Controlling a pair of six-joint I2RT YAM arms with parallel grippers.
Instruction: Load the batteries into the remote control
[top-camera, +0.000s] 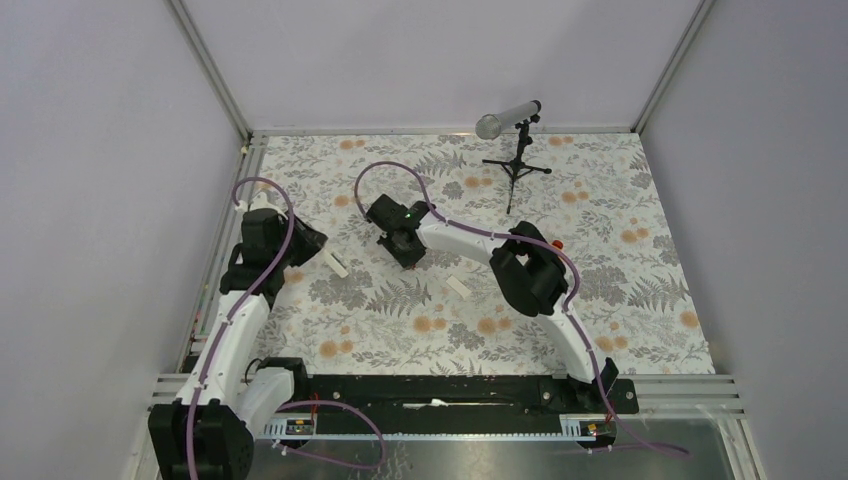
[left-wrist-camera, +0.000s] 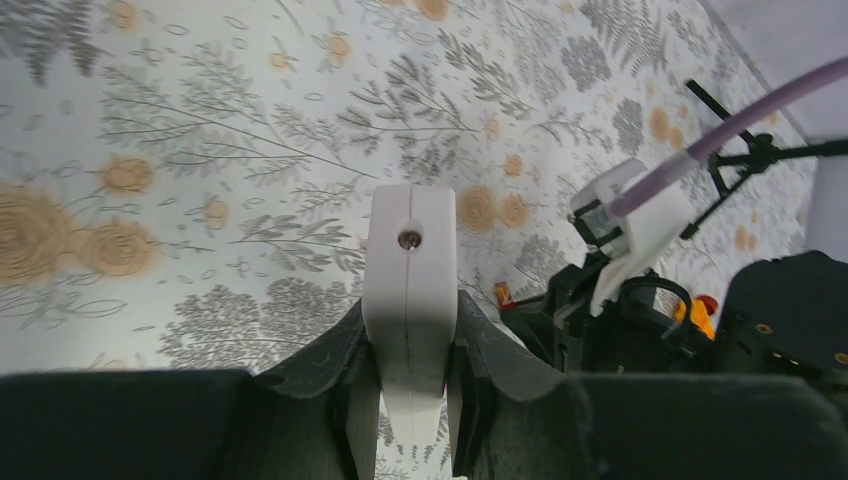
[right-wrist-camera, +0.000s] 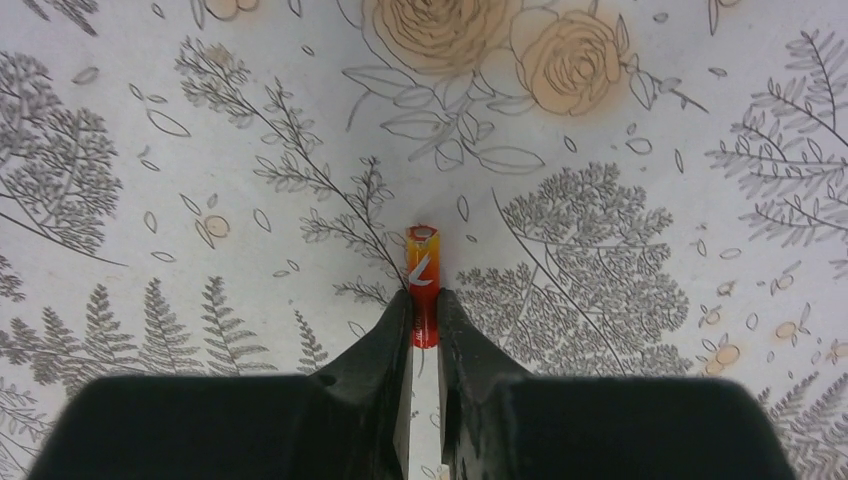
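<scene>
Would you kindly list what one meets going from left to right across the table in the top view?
Remote in the left claw → right claw holding a battery → cover → microphone.

Lab booth: plain walls (top-camera: 90, 150), microphone (top-camera: 508, 119)

Tripod microphone (top-camera: 507, 117), loose white cover (top-camera: 457, 286), floral tablecloth (top-camera: 640, 290)

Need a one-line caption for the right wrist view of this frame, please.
Right gripper pinches a red-and-orange battery by one end, over the floral tablecloth.
</scene>
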